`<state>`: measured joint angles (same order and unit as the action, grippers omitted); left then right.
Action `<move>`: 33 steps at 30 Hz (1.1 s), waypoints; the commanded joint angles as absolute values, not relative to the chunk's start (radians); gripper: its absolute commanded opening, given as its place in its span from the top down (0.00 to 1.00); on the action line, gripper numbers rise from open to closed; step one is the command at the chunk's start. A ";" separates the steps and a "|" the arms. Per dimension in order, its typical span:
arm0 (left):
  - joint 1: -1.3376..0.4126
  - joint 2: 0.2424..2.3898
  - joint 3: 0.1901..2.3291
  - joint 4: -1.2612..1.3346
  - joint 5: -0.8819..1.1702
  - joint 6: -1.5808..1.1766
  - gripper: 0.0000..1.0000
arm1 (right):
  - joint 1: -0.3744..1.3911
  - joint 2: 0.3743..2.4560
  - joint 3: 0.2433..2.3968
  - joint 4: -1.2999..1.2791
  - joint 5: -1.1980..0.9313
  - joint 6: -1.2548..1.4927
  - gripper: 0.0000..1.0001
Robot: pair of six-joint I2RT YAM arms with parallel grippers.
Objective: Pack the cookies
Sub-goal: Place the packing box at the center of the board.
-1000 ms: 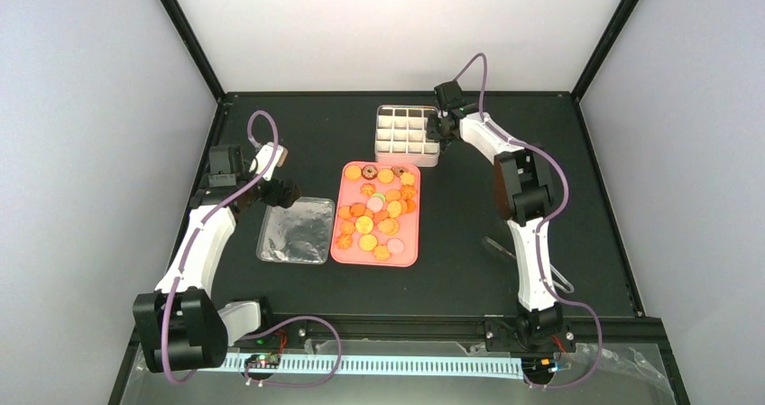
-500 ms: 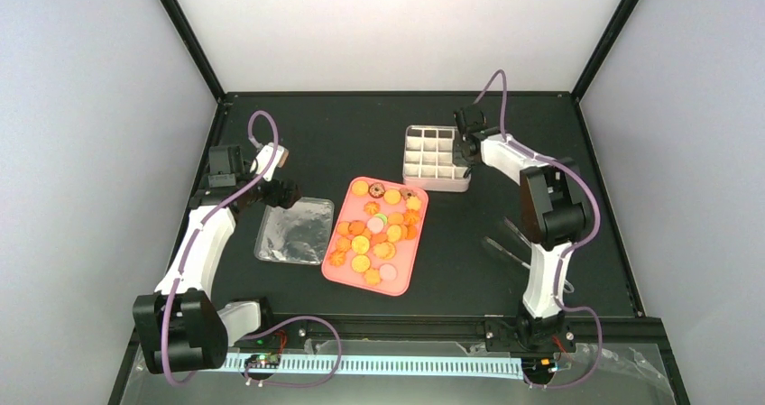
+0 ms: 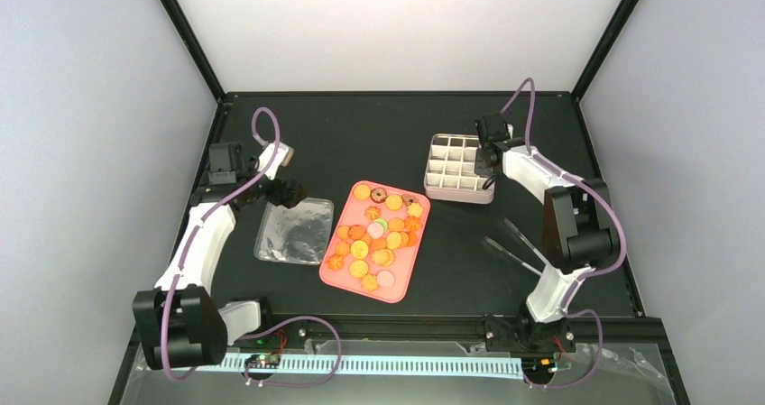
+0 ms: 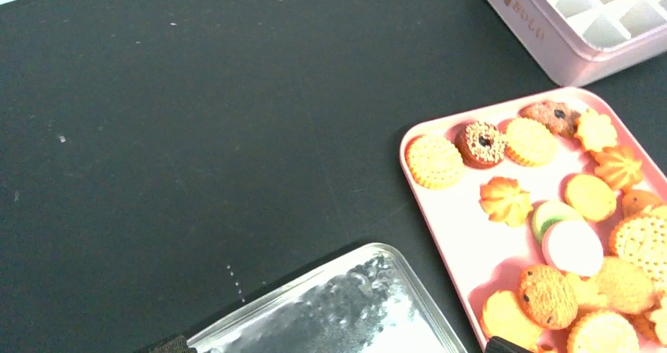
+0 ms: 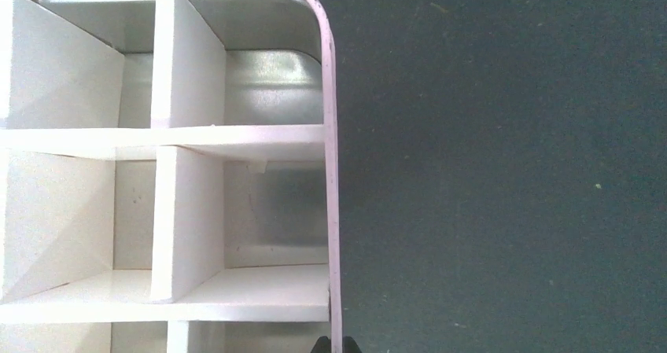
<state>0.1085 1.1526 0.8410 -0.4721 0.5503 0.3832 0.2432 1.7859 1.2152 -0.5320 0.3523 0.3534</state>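
The cookies (image 3: 377,232) lie loose on a pink tray (image 3: 402,283) at mid-table: orange rounds, swirled flowers, a brown ring, a pink and a green one. The left wrist view shows the cookies (image 4: 550,235) at its right. A white gridded tin (image 3: 458,178) stands right of the tray's far end. My right gripper (image 3: 492,159) is shut on the tin's right wall (image 5: 331,211), its fingertips pinching the thin rim at the bottom edge of the right wrist view. My left gripper (image 3: 289,192) is open above the far end of a silver lid (image 3: 293,234), holding nothing.
The silver lid (image 4: 346,314) lies flat just left of the pink tray (image 4: 472,243). Metal tongs (image 3: 510,241) rest on the black table right of the tray, near the right arm. The tin's compartments (image 5: 79,211) hold nothing.
The right gripper has dragged the tin rightward and towards the near edge. The pink tray has turned slightly and shifted nearer. The left arm has barely moved.
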 commanded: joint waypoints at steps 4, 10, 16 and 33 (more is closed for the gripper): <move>0.016 1.255 0.835 -0.412 0.558 0.493 0.01 | 0.249 1.689 1.248 -0.576 0.383 0.353 0.99; -0.096 1.462 0.958 -0.411 0.396 0.481 0.01 | 0.280 1.551 1.186 -0.661 0.397 0.364 0.99; -0.125 1.548 1.028 -0.427 0.335 0.454 0.01 | 0.416 1.459 1.135 -0.831 0.561 0.392 0.99; -0.124 1.486 1.032 -0.462 0.325 0.456 0.01 | 0.620 1.413 1.032 -1.012 0.678 0.569 0.99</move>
